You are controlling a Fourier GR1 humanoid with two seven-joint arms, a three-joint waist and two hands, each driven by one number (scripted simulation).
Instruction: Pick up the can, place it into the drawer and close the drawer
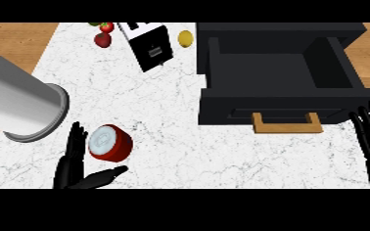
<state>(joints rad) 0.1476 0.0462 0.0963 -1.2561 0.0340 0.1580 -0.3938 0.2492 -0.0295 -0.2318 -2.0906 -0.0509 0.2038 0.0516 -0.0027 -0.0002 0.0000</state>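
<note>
Left hand beside the can; drawer open at right.
The left hand (72,164) is seen with fingers straight and thumb spread, unclosed, beside the red can (110,143) lying on the counter (166,127). The drawer (278,73) stands open. The right hand (360,127) is shown open, fingers upward, at the right edge.

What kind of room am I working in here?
Likely a kitchen: a white marble counter, a black drawer pulled open, fruit at the back, and a large steel pot.
</note>
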